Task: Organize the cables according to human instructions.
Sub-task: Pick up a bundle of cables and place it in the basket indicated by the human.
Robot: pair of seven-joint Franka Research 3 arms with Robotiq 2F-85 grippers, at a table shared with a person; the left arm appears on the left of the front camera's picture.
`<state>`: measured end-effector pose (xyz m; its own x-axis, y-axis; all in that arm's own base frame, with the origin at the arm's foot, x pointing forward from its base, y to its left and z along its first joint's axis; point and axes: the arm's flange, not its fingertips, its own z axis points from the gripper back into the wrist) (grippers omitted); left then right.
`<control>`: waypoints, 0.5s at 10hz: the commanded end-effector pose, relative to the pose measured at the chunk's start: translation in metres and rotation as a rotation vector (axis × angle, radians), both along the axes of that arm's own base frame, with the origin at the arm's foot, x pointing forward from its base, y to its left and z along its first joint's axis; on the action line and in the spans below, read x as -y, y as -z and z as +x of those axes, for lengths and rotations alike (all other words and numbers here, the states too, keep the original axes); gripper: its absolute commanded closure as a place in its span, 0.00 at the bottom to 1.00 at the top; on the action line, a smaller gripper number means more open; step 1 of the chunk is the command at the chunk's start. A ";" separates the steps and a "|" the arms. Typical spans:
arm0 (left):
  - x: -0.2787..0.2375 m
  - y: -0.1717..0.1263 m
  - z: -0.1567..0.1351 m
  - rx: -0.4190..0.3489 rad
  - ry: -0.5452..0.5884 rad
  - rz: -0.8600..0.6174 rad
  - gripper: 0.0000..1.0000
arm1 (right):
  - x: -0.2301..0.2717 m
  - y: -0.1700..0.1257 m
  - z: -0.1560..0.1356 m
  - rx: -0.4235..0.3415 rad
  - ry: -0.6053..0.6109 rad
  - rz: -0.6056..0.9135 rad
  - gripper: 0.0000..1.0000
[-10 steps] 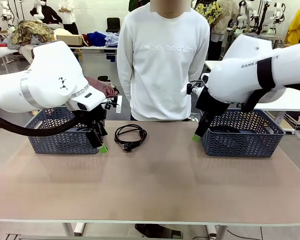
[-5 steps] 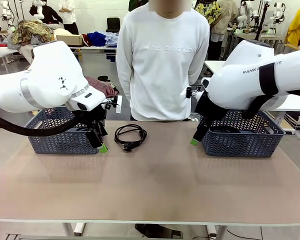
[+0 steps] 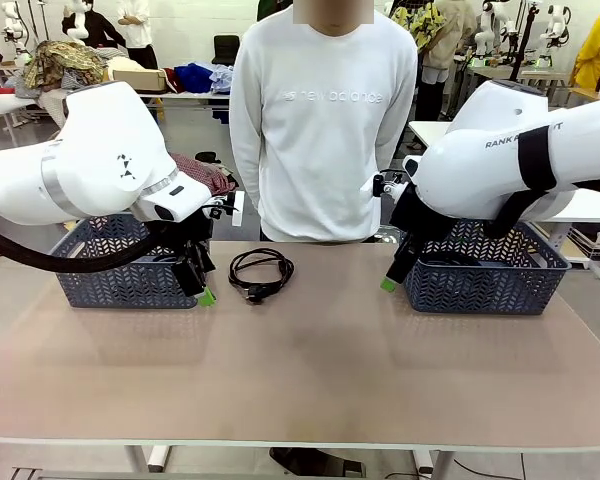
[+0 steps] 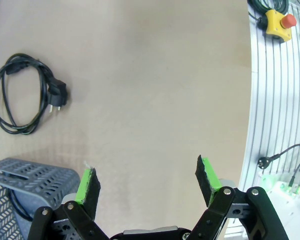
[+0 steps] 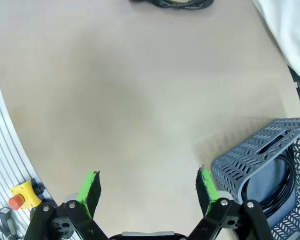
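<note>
A coiled black cable (image 3: 259, 273) with a plug lies on the table at the far middle, in front of the person; the left wrist view shows it as a cable (image 4: 22, 94) at upper left, and its edge is the cable (image 5: 172, 3) at the top of the right wrist view. My left gripper (image 3: 202, 285) hangs open beside the left basket, a little left of that coil, with nothing between its fingers (image 4: 89, 184). My right gripper (image 3: 393, 272) hangs open at the near left corner of the right basket, its fingers (image 5: 206, 183) holding nothing. Another black cable (image 5: 281, 187) lies inside the right basket.
Two grey-blue mesh baskets stand at the far side: left basket (image 3: 85, 275), right basket (image 3: 500, 283). A person in a white sweatshirt (image 3: 325, 120) stands behind the table with arms at the sides. A yellow stop button (image 4: 278, 22) sits past the table's edge.
The right arm has shifted slightly and then held still. The left arm and the coil have not moved.
</note>
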<state>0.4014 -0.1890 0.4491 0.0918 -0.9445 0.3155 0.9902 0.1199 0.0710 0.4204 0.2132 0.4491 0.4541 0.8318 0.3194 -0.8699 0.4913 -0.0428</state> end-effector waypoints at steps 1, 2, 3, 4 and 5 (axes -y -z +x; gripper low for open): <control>-0.002 -0.001 0.000 0.000 -0.002 0.005 0.00 | -0.001 -0.001 0.001 0.001 -0.002 -0.002 0.00; -0.002 -0.001 0.000 0.000 -0.002 0.005 0.00 | -0.001 -0.001 0.001 0.001 -0.002 -0.002 0.00; -0.002 -0.001 0.000 0.000 -0.002 0.005 0.00 | -0.001 -0.001 0.001 0.001 -0.002 -0.002 0.00; -0.002 -0.001 0.000 0.000 -0.002 0.005 0.00 | -0.001 -0.001 0.001 0.001 -0.002 -0.002 0.00; -0.002 -0.001 0.000 0.000 -0.002 0.005 0.00 | -0.001 -0.001 0.001 0.001 -0.002 -0.002 0.00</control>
